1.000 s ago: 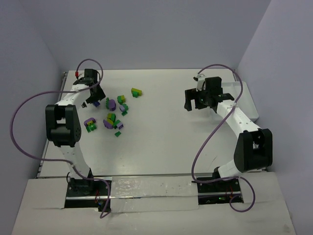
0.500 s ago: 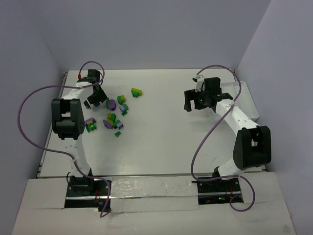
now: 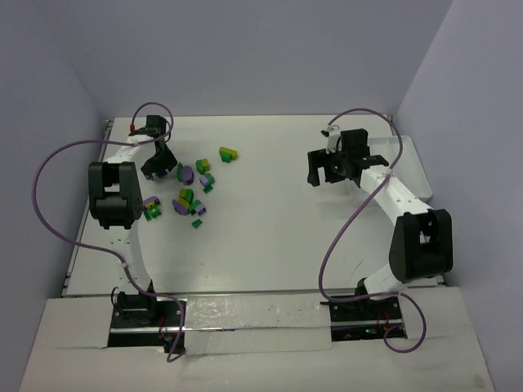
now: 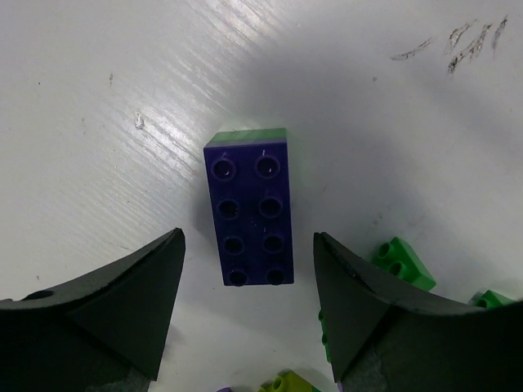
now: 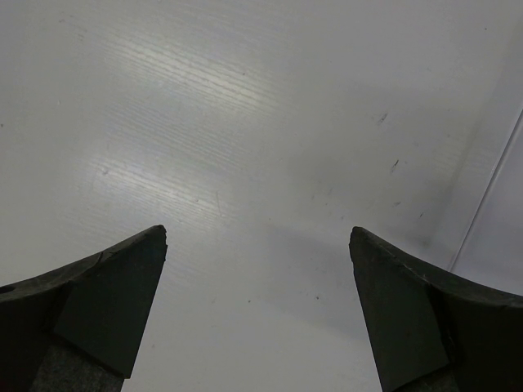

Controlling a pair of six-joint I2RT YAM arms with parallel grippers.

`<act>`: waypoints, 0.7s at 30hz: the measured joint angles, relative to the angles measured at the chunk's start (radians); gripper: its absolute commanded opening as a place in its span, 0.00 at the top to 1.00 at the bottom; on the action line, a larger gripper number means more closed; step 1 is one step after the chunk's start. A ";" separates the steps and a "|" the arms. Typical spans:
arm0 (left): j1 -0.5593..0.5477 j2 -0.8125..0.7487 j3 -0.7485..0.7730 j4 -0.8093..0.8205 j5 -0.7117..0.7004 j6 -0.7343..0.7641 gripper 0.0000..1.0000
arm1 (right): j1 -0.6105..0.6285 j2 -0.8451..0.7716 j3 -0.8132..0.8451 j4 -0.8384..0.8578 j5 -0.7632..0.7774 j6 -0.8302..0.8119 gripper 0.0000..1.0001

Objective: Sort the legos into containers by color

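The legos (image 3: 189,194) lie scattered on the left part of the white table: dark green, yellow-green and purple bricks. My left gripper (image 3: 157,167) is open at the far left of the pile. In the left wrist view a dark purple eight-stud brick (image 4: 248,211), with a green piece under its far end, lies between and just ahead of the open left gripper (image 4: 249,241). My right gripper (image 3: 326,172) is open and empty over bare table, which the right wrist view (image 5: 258,237) also shows. A white tray (image 3: 415,159) lies at the far right.
A lone yellow-green brick (image 3: 228,153) sits apart behind the pile. A green brick (image 4: 403,261) lies next to my left gripper's right finger, and a yellow-green one (image 4: 288,382) is at the bottom of that view. The tray's edge (image 5: 497,188) shows at the right of the right wrist view.
My left arm's elbow has swung a little away from the left edge and its gripper has shifted slightly toward the pile. The right arm has not moved.
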 measured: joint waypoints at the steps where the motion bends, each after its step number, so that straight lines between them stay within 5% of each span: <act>1: 0.002 0.001 0.000 0.000 0.002 -0.001 0.32 | 0.000 0.002 0.000 0.000 0.000 -0.001 0.00; 13: 0.006 0.002 0.000 0.002 0.029 0.005 0.61 | 0.000 0.017 0.000 0.000 -0.001 -0.004 0.00; 16: 0.006 0.001 0.000 0.003 0.038 0.020 0.76 | 0.000 0.017 0.001 -0.001 -0.003 -0.004 0.00; 18: 0.006 -0.001 0.000 0.003 0.045 0.037 0.97 | 0.000 0.017 0.003 -0.002 -0.008 -0.004 0.00; 21: 0.008 -0.019 -0.002 -0.004 0.073 0.081 1.00 | 0.000 0.017 0.010 -0.008 -0.024 -0.004 0.00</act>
